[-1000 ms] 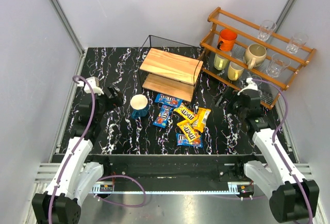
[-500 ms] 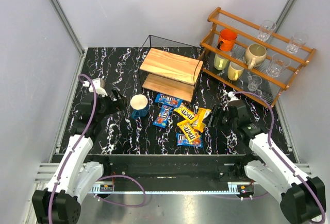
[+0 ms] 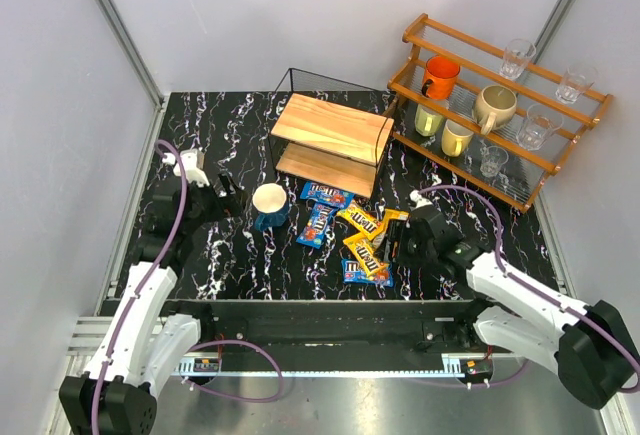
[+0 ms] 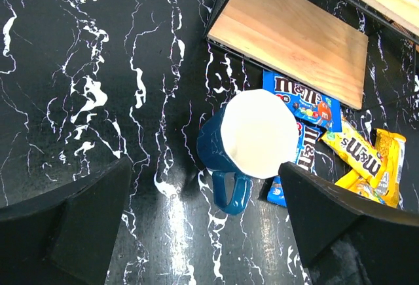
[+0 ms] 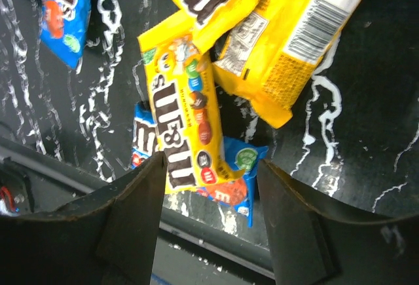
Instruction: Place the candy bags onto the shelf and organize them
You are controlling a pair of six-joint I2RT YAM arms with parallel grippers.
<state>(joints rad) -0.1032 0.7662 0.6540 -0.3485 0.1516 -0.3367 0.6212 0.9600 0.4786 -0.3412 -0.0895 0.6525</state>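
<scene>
Several candy bags lie in a loose pile in front of the shelf (image 3: 330,140): blue ones (image 3: 326,194) (image 3: 318,225) (image 3: 366,272) and yellow ones (image 3: 360,218) (image 3: 392,227). My right gripper (image 3: 397,240) (image 5: 209,167) is open and hovers over the pile's near right side. Its fingers straddle the near end of a yellow bag (image 5: 180,111) that lies on a blue bag (image 5: 239,187). Another yellow bag (image 5: 294,42) lies to the right. My left gripper (image 3: 224,195) (image 4: 204,167) is open, empty, just left of the mug.
A blue mug (image 3: 270,205) (image 4: 258,134) with a white inside stands left of the bags, handle toward the left gripper. An orange-brown wooden rack (image 3: 490,105) with mugs and glasses fills the back right. The table's front edge (image 5: 216,239) runs just below the right fingers.
The right arm has swung from beside the rack leftward to the candy pile, and its jaws have narrowed somewhat. The left gripper has edged slightly toward the mug.
</scene>
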